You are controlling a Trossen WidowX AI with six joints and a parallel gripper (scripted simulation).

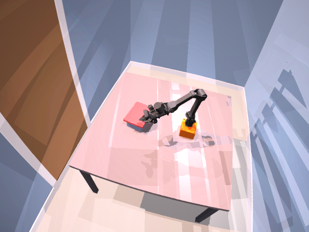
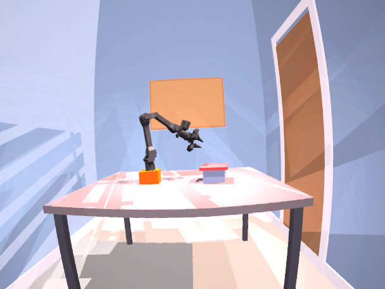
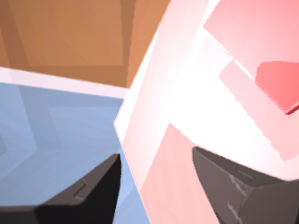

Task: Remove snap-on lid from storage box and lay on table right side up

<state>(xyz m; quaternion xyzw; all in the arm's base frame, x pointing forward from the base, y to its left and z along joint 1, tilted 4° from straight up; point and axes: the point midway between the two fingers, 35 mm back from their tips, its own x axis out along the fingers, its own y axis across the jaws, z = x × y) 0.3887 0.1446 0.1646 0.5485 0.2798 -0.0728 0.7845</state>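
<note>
Pinkish tabletop (image 1: pixel 132 163) (image 2: pixel 177 203) (image 3: pixel 162 196), propped on dark legs, with pale blue walls around it, so yeah, pretty simple setup. Nearest in the wrist view, the 2 fingers of the gripper (image 1: pixel 143 120) (image 2: pixel 201 143) (image 3: pixel 156 151) are spread partway with nothing pinched between them, probably so a lid edge can be fitted in. In the exterior view the gripper is held above and to one side of the storage box (image 2: pixel 214 177) (image 1: pixel 135 127), likely to keep the box from being bumped. The red lid (image 1: pixel 135 113) (image 2: pixel 213 166) (image 3: pixel 256 34) is still seated on top, overhanging the sides a bit, which should give the fingers something to catch. Nothing seems to stand between gripper and lid, though the orange base block (image 1: pixel 187 133) (image 2: pixel 149 177) may need to be avoided when the lid is laid down. Farther back, an orange panel (image 2: pixel 190 101) is mounted on the wall, well out of the way.
</note>
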